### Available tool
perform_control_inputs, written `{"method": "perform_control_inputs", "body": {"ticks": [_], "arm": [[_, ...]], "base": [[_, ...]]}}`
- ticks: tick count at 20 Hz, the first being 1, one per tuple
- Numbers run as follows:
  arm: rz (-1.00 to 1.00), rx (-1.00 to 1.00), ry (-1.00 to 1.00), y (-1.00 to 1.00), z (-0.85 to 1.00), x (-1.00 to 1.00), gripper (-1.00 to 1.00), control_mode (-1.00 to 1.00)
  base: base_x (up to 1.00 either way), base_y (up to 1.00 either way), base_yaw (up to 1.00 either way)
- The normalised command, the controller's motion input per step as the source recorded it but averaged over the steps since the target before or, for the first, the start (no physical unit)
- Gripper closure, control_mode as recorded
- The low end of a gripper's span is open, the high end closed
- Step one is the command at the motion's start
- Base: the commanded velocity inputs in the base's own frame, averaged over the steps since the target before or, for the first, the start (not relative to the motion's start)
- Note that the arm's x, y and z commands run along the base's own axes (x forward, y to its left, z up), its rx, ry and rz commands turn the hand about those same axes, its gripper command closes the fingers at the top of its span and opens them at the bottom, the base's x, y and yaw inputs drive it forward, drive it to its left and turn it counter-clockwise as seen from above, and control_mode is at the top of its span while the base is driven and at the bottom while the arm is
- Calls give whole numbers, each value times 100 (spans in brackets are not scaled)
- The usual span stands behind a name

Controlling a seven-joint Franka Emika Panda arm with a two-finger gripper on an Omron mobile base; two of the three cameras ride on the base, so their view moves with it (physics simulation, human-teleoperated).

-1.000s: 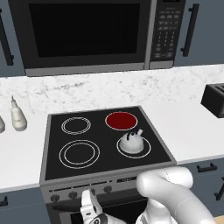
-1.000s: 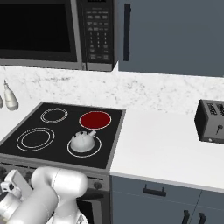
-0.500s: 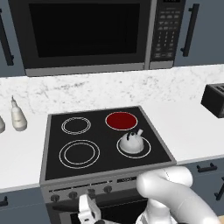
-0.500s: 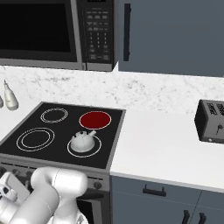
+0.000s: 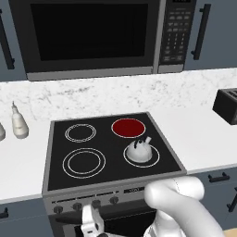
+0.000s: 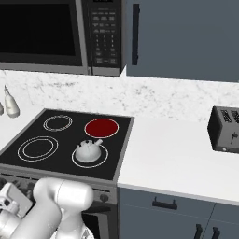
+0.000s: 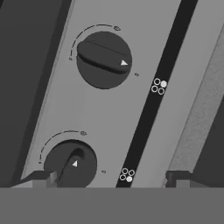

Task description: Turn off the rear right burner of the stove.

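The hand (image 5: 91, 221) has crept slightly left along the stove (image 5: 55, 152) front, fingers spread before the knobs (image 7: 104, 59). The rear right burner (image 5: 128, 127) glows red behind the kettle (image 5: 139, 150). Close up, each knob has a burner diagram.

On the stove (image 5: 55, 157) the rear right burner (image 5: 128, 127) glows solid red, and a small kettle (image 5: 139, 150) sits on the front right ring just before it. My hand (image 5: 92, 221) hangs low before the knob row (image 5: 85, 205), jaws open. A pale bottle (image 5: 19, 122) stands on the bench (image 5: 203, 134) left of the stove, a toaster (image 5: 227, 105) far right.
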Motion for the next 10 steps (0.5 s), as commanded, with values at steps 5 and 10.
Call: {"method": "perform_control_inputs", "body": {"ticks": [5, 10], "arm": [[0, 16, 1, -1, -22, 24, -100, -100], [2, 13, 0, 21, -41, 0, -100, -100]], "base": [[0, 0, 0], [0, 0, 0]]}}
